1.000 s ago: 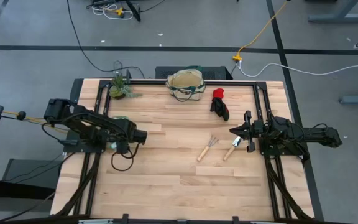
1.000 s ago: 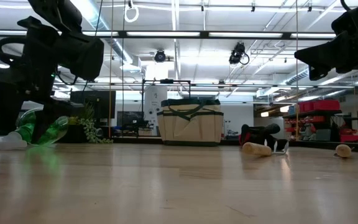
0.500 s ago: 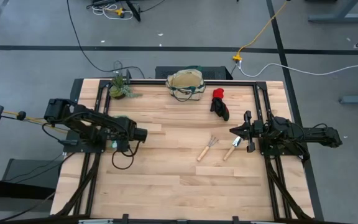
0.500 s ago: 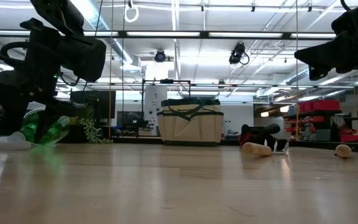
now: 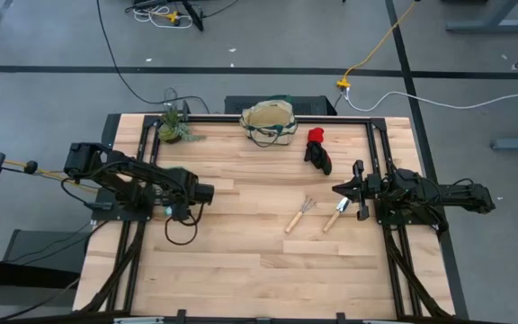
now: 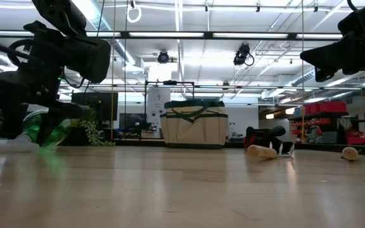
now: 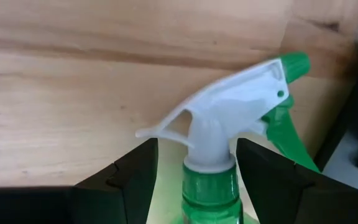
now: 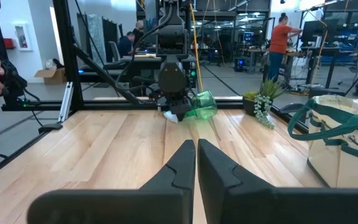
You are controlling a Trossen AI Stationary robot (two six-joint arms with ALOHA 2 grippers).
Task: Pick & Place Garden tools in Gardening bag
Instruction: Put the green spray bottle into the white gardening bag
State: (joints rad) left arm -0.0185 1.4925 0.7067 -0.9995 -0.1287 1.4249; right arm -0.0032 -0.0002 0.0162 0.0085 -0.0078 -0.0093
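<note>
— Where is the green spray bottle [image 7: 211, 186]?

— Lying on the bench [image 5: 241, 261], well left of the gardening bag [image 5: 269, 121]. The left pincer [image 7: 197, 168] straddles its neck, fingers [image 7: 132, 174] apart either side; contact is unclear.

— And the right pincer [image 8: 196, 163]?

— Closed together, empty, beside the trowel [image 5: 336, 214] and rake [image 5: 299, 214]. The glove [image 5: 317, 150] lies just right of the bag; the bag's contents are unseen.

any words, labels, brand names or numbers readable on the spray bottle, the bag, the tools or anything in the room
None can be read in any view.
Green spray bottle, between the left gripper fingers: no print shows on its white trigger head or neck.
Beige bag: plain fabric, no lettering visible.
Trowel, hand rake, glove: no markings visible.
Red bins and a small red box on the wall in the room: too small to read.
</note>
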